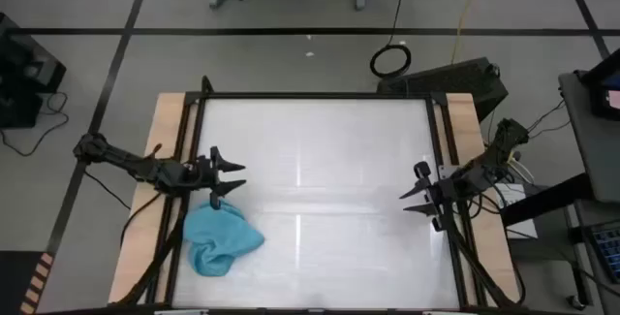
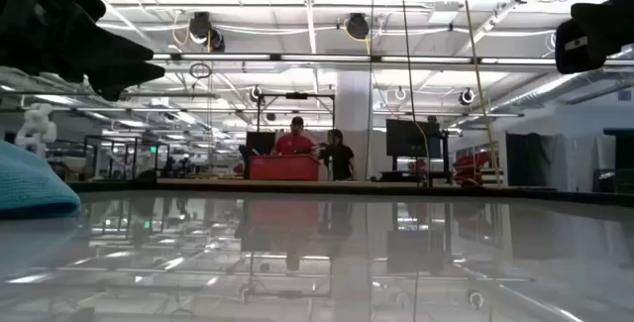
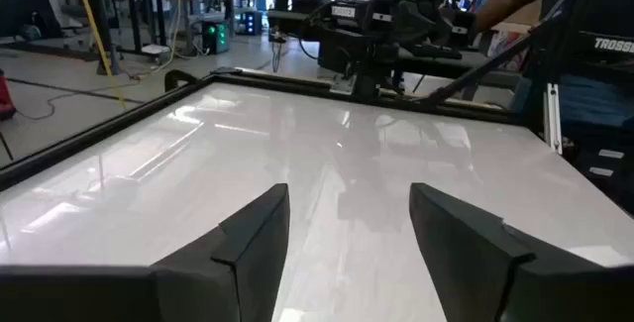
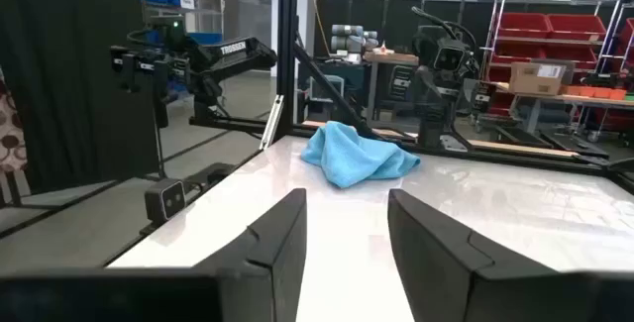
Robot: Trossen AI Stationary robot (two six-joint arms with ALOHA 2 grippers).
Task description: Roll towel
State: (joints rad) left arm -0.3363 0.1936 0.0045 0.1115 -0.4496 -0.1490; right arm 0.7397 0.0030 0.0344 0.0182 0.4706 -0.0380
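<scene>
- The turquoise towel [image 1: 222,239] is lying crumpled at the white table's [image 1: 320,160] near-left corner, about 8 o'clock from centre.
- The left gripper [image 1: 232,179] is hovering just beyond it, fingers spread and empty.
- The right gripper [image 1: 415,193] is waiting at 3 o'clock, fingers parted, holding nothing.

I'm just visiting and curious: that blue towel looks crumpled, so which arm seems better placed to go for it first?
Probably the left. Its gripper hangs open right beside the towel, which lies bunched near the table's left edge. The right gripper, also open, waits across the table, far from the cloth.
</scene>
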